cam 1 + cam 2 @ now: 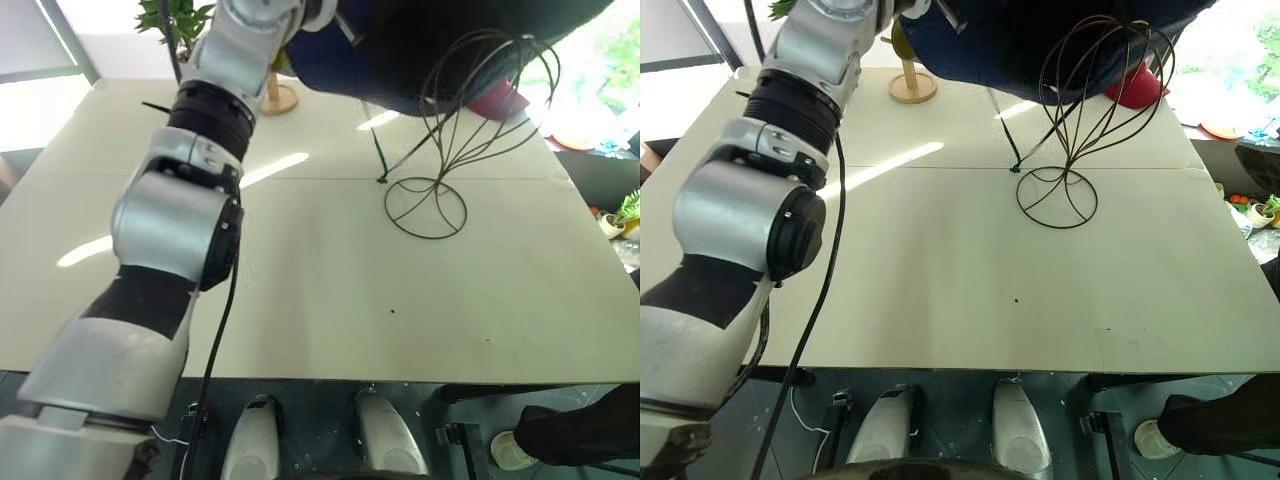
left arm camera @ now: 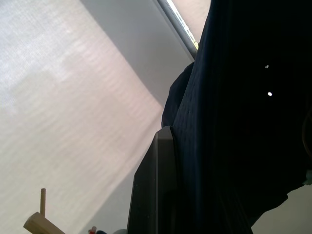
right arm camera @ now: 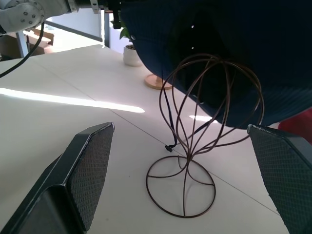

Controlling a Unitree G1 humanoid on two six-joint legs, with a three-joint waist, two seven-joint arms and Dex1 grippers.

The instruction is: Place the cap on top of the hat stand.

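One left gripper is clamped on the cap, which hangs just above the hat stand, behind its wire top. I think the crown must come centred over the stand before lowering, so the brim does not catch. The right gripper stands wide apart near the stand. No containers here but a mug and the plant's pot

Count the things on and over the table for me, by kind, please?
Hats: 2, the navy-blue cap held up by the left gripper, and a red cap.
Wire hat stand: 1.
Wooden stand base: 1.
Potted plant: 1.
Mug: 1.
Total: 6.
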